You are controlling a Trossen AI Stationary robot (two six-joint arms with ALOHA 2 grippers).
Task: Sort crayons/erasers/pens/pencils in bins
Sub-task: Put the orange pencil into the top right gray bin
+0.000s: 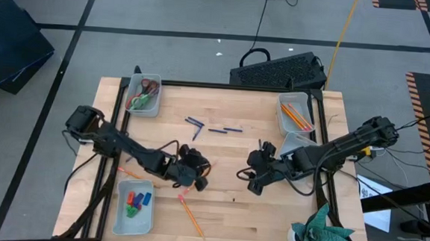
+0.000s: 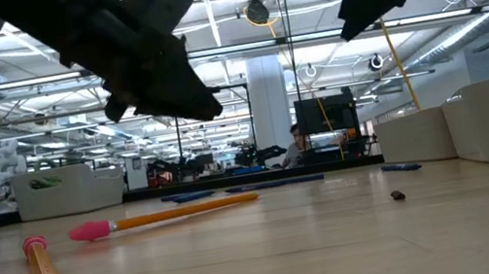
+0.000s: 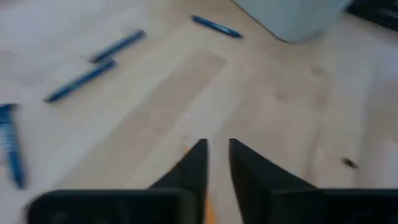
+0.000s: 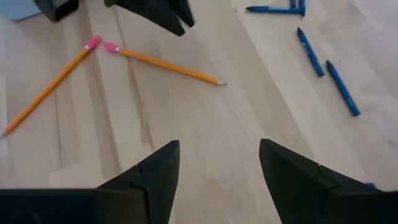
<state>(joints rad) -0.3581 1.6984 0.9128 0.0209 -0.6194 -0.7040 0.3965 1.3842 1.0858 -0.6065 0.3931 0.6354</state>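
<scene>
- Our left hand (image 3: pixel 216 146) hangs above the worktop (image 1: pixel 228 155) left of centre. Its fingers are drawn almost together, leaving a thin slit, and we see nothing clamped between them.
- A pencil (image 4: pixel 165 64) lies just beneath and beside it. The pink eraser end points left and the tip angles away to the right and far side, so the long axis runs obliquely across the hand.
- A second pencil (image 4: pixel 50 87) starts almost eraser to eraser with the first and slants toward the near edge.
- Our right hand (image 4: pixel 217 168) waits right of centre, fingers half open and empty. We judge the left hand the nearer one to both pencils.
- The pens (image 1: pixel 214 129) lie scattered farther back, mid-worktop, one of them close to the right hand.
- The bin (image 1: pixel 281 109) already holding pencils stands at the far right, beyond the right arm.
- The low view shows both pencils flat on the wood with the left hand clear above them. The left wrist view gives only an orange sliver in the slit.
</scene>
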